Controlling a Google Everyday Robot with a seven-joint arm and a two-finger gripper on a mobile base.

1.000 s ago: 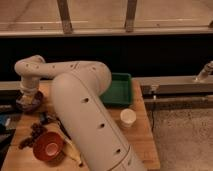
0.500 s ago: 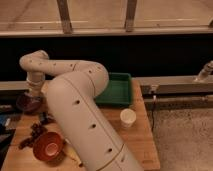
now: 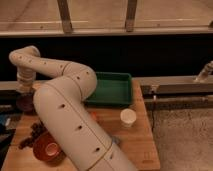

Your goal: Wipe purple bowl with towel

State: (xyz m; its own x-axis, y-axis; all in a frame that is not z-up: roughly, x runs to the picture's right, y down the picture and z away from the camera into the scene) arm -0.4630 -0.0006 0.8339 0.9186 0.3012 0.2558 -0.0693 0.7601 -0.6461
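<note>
The purple bowl [image 3: 24, 103] is small, dark and round, and sits at the far left edge of the wooden table [image 3: 137, 142]. My gripper [image 3: 25, 91] hangs down from the white arm's wrist directly above the bowl, close to its rim. The arm's large white body [image 3: 70, 120] crosses the left half of the view and hides part of the table. No towel can be made out; whatever is at the gripper's tip is hidden against the bowl.
An orange-red bowl with a pale centre [image 3: 46, 148] sits at the front left. A dark cluster of small items [image 3: 34, 132] lies beside it. A green tray [image 3: 111, 88] stands at the back and a white cup [image 3: 128, 117] in front of it. A dark rail runs behind.
The arm has swung: its elbow has shifted slightly left. The wrist stays over the purple bowl at the left.
</note>
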